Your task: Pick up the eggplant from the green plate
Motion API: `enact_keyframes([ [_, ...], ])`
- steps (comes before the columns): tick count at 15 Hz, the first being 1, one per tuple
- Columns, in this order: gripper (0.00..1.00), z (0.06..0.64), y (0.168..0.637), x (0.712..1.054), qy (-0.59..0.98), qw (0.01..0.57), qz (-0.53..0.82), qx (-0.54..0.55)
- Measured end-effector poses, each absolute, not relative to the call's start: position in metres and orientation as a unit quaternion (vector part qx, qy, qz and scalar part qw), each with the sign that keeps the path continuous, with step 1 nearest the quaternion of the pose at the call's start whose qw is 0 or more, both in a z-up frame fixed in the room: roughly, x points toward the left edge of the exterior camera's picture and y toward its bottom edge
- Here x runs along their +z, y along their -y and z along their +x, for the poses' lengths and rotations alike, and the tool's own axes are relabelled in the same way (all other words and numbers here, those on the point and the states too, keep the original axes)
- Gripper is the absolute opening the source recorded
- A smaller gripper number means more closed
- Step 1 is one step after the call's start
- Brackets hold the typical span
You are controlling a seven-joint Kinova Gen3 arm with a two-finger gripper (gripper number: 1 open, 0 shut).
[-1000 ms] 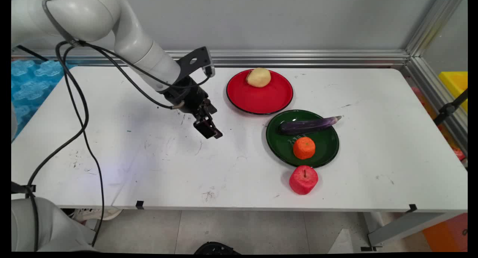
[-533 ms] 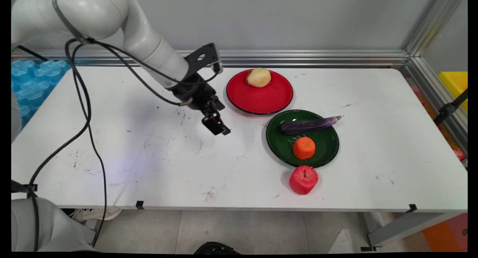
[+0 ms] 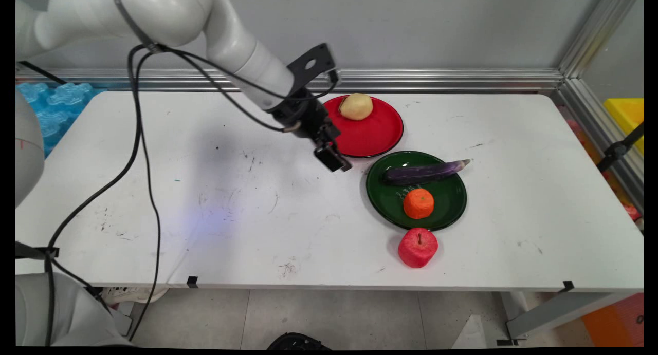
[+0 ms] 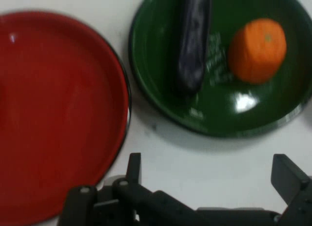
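A scuffed white table (image 3: 216,211) stands against a grey wall (image 3: 411,26), above a pale tiled floor (image 3: 334,319).

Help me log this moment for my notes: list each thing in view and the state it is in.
gripper: open, holding nothing, above the table between the two plates.
red plate: holds the potato.
potato: lying at the red plate's far side.
green plate: holds eggplant and orange.
eggplant: lying flat, stem end overhanging the rim.
orange: upright on the green plate.
apple: upright on the table, beside the green plate.
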State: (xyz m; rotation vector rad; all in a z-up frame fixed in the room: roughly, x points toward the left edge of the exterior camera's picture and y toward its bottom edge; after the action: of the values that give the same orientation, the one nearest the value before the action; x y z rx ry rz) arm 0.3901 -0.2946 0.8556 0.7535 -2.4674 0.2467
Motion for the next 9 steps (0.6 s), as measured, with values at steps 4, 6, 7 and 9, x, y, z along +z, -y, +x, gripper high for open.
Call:
enact_keyframes([
  [4, 1.0, 0.365, 0.313, 0.857, 0.909, 0.291, 0.281, 0.099],
  [6, 1.0, 0.355, 0.32, 0.855, 0.908, 0.297, 0.278, 0.1],
  [7, 1.0, 0.349, 0.324, 0.853, 0.907, 0.301, 0.276, 0.101],
  [9, 1.0, 0.339, 0.331, 0.849, 0.907, 0.306, 0.27, 0.103],
])
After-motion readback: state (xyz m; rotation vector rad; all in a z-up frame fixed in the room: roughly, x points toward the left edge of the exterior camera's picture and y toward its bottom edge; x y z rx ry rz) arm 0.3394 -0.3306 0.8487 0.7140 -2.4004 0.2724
